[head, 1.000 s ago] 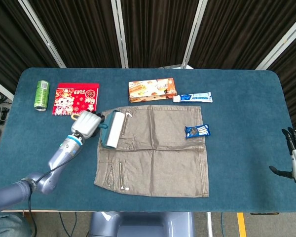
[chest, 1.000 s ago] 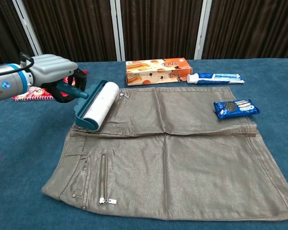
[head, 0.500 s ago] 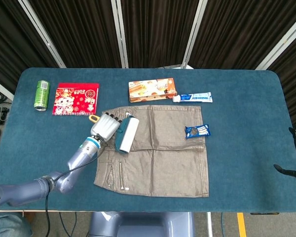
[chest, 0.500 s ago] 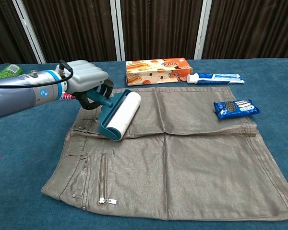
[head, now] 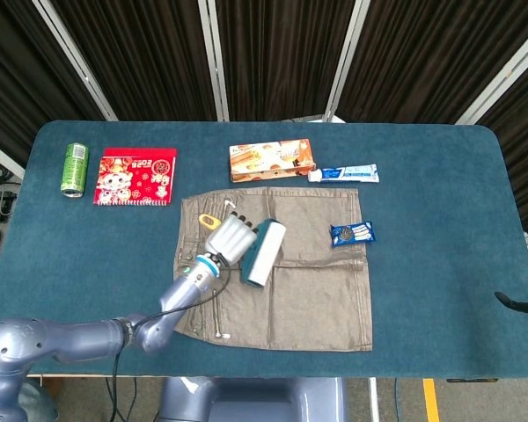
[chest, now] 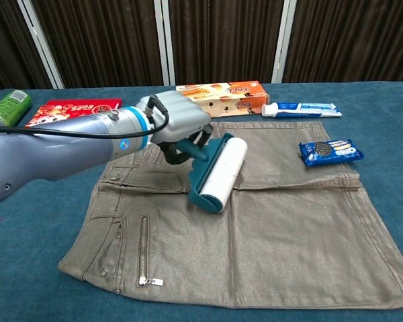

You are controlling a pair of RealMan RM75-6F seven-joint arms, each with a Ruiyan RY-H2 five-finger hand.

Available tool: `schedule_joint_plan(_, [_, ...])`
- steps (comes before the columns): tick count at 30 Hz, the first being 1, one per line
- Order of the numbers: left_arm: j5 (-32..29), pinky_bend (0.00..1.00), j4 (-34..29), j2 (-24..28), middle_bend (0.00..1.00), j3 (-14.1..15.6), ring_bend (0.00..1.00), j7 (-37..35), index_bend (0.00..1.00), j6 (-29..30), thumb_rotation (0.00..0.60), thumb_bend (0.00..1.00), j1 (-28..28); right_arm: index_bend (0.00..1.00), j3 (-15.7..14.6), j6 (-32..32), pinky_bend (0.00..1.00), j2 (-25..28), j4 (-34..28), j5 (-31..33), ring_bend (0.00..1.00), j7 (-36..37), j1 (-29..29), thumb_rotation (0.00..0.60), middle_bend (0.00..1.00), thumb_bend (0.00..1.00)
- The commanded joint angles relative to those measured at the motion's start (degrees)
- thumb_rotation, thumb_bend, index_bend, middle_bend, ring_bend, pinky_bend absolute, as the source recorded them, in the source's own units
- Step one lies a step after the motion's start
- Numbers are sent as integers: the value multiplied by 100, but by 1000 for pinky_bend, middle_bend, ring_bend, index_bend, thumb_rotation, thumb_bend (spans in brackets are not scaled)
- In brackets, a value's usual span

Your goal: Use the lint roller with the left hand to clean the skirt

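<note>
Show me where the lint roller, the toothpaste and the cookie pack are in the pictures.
lint roller (chest: 224,168), chest view, on the white roll.
toothpaste (chest: 302,109), chest view, on the middle of the tube.
cookie pack (head: 351,234), head view, on the middle of the blue wrapper.

Lint roller (chest: 219,172): teal frame, white roll, held in left hand on skirt's upper middle; skirt (chest: 289,235): grey-brown, spread flat on tabletop, zips at left

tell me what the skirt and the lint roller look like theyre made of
The skirt looks like a coated or waxed woven fabric, taupe with a faint sheen, metal zips and soft fold creases; the exact fibre is unclear. The lint roller, gripped by the left hand, seems to be teal moulded plastic, matte, carrying a white drum that is probably sticky paper.
</note>
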Motion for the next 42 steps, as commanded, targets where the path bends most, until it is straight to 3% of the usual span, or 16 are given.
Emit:
schedule_joint_plan(1, [-159, 451, -10, -244, 439, -11, 380, 279, 576, 34, 600, 799, -240, 0, 5, 6, 0, 11, 9, 9, 0, 32, -11, 600, 0, 0])
schedule_joint_plan(10, [-408, 456, -5, -734, 443, -36, 384, 786, 582, 102, 600, 801, -738, 0, 16, 42, 0, 53, 36, 27, 0, 138, -60, 600, 0, 0])
schedule_joint_plan(18, [-575, 460, -63, -780, 445, 94, 386, 1038, 587, 271, 600, 807, -891, 0, 7, 67, 0, 76, 54, 2, 0, 198, -94, 600, 0, 0])
schedule_joint_plan(27, [-716, 460, -36, -382, 447, 442, 387, 955, 591, 389, 600, 816, -697, 0, 4, 97, 0, 79, 23, -18, 0, 158, -107, 600, 0, 0])
schedule_joint_plan(35, [-638, 461, 107, 468, 450, 873, 387, 736, 593, 391, 600, 815, -347, 0, 1, 91, 0, 59, -26, -32, 0, 64, -88, 600, 0, 0])
schedule_joint_plan(42, [-555, 461, 199, 808, 449, 1108, 388, 398, 593, 312, 600, 816, -74, 0, -16, 65, 0, 29, -80, -80, 0, -44, -48, 600, 0, 0])
